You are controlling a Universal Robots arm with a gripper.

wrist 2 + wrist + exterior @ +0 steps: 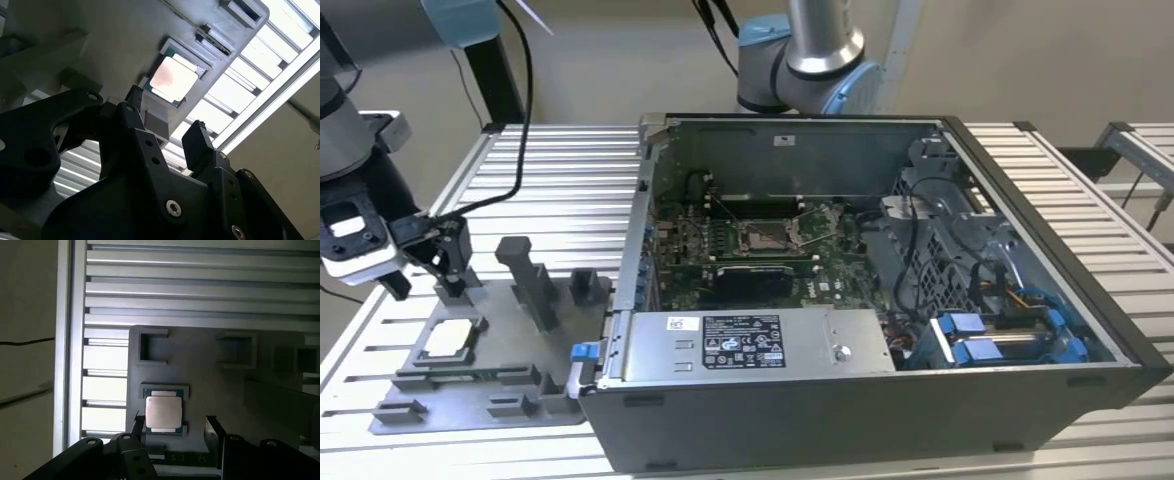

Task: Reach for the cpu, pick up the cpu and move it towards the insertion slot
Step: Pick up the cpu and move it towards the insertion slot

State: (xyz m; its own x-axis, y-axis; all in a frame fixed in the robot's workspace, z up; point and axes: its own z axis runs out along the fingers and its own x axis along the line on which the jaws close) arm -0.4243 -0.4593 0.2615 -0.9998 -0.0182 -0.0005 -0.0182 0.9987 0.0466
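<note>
Silver slatted bench [560, 170].
In the exterior view, a grey tray [454, 400] lies at 8 o'clock, an open computer case [854, 415] at 4 o'clock.

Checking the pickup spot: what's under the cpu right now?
The cpu lies flat in a framed pocket of the grey tray. The pocket's floor beneath it is covered by the chip and cannot be seen.

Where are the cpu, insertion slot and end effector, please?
cpu [163, 412], first wrist view, centre of silvery top.
insertion slot [767, 237], exterior view, dark centre.
end effector [174, 421], first wrist view, midway between fingertips.
</note>
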